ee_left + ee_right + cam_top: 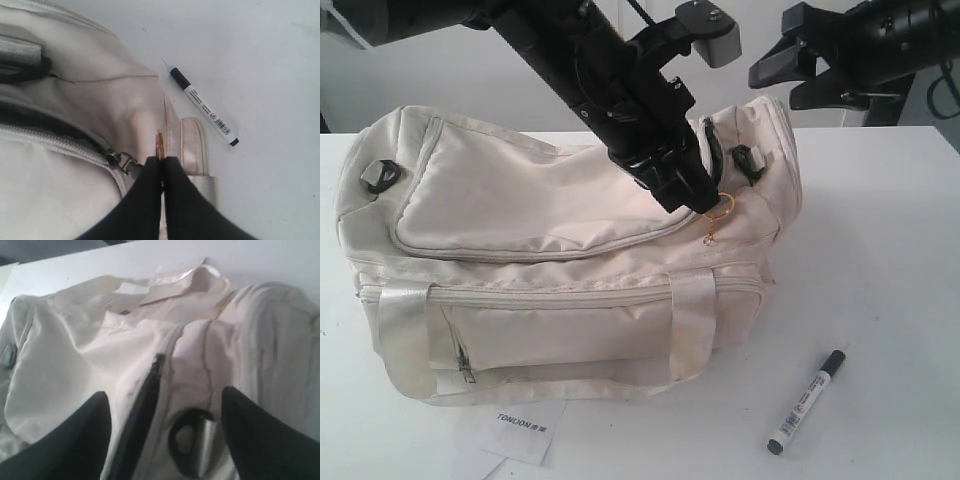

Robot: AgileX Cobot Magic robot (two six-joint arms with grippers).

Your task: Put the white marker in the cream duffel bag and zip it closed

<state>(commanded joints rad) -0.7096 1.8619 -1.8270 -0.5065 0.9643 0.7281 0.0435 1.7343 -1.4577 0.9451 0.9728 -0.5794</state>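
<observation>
The cream duffel bag (pixel 540 200) lies on the white table, its top zipper partly open with a dark slit (pixel 150 385) showing. The white marker (pixel 807 401) with a black cap lies flat on the table off the bag's front right corner, also in the left wrist view (pixel 204 106). My left gripper (pixel 705 205) reaches across to the bag's right end and is shut on the gold zipper-pull ring (pixel 159 145). My right gripper (pixel 772 88) hangs open above the bag's right end, with nothing between its fingers (pixel 165 397).
A white paper tag printed TONLION (pixel 523 430) lies at the bag's front edge. Black buckles sit at the bag's left end (pixel 380 177) and right end (pixel 187 437). Bare white table (pixel 880 250) extends to the right of the bag.
</observation>
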